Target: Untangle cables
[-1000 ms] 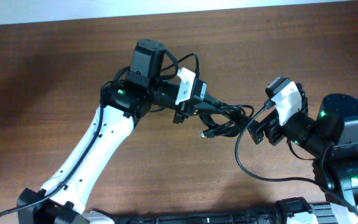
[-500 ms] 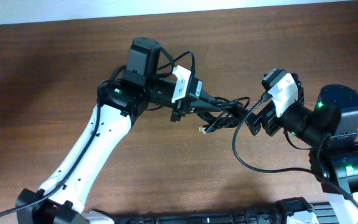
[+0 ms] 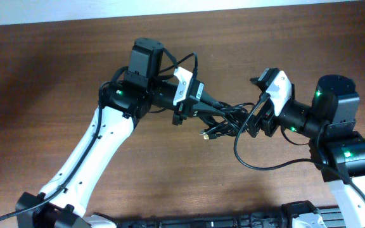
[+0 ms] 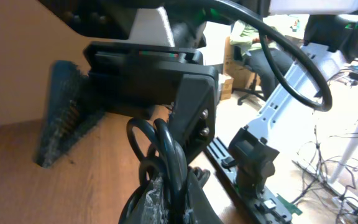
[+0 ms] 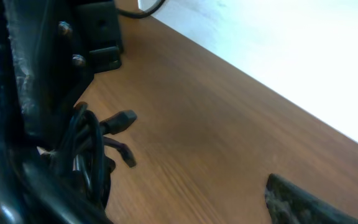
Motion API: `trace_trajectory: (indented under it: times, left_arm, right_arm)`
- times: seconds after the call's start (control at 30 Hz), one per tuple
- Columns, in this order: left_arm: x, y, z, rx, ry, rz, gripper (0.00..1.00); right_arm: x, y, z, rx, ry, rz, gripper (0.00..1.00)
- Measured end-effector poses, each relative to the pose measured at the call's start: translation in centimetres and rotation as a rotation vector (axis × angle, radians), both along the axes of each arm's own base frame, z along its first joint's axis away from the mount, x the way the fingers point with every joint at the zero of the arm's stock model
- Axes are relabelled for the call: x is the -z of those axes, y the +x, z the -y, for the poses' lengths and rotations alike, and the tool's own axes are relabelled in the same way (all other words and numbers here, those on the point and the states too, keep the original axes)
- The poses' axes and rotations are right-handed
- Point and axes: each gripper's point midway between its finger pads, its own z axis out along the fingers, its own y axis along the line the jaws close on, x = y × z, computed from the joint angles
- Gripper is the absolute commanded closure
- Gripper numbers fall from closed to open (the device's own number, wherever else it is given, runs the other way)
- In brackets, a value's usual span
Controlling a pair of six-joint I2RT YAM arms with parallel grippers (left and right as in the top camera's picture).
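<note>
Looking down from overhead, the left tool [image 3: 200, 109] is clamped tight on the cables [image 3: 224, 117], a knot of thin black cords bunched near the middle of the brown wooden counter [image 3: 56, 76]. And the left wrist view backs that up: black loops rise straight out of the pinch at the bottom of the picture, squeezed between the two fingers.

Over on the other side, the right tool [image 3: 252, 121] sits right at the far end of that same bundle, jaws spread wide. From the right wrist view, one finger [image 5: 17, 81] stands hard against the cords, touching or nearly so, while the opposite pad [image 5: 309, 202] is well apart across bare wood. Nothing is gripped there.

One plug [image 5: 122, 121] pokes out of the tangle toward the open counter, with a second, smaller plug [image 5: 126, 155] just below it. Overhead, a small connector end [image 3: 206, 135] dangles at the near edge of the bundle. The knot hangs well above the wood.

A thicker wire [image 3: 258, 166] loops out from the right arm, beside the bundle.
</note>
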Motion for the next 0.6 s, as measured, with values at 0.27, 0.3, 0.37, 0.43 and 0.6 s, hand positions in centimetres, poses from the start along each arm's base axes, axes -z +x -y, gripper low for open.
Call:
trace_trajectory:
  times: [0.27,0.3,0.37,0.43,0.6]
  left_arm:
    - [-0.3,0.7,0.2,-0.031,0.006,0.039,1.00]
    - [-0.4,0.8,0.2,-0.033,0.005,0.044,1.00]
    - [-0.6,0.9,0.2,-0.038,0.001,0.054,1.00]
    - [-0.8,1.0,0.2,-0.041,-0.001,0.061,1.00]
    - [-0.7,1.2,0.2,-0.053,0.010,0.058,1.00]
  right_arm:
    - [-0.5,-0.3,-0.8,-0.043,0.011,0.030,0.96]
    - [-0.7,-0.1,-0.8,-0.043,0.011,0.045,0.96]
    - [-1.1,0.1,-0.9,-0.045,0.010,0.077,0.96]
    - [-1.4,0.4,-0.9,-0.047,0.009,0.106,0.96]
    - [-1.6,0.5,-0.9,-0.047,0.009,0.121,0.96]
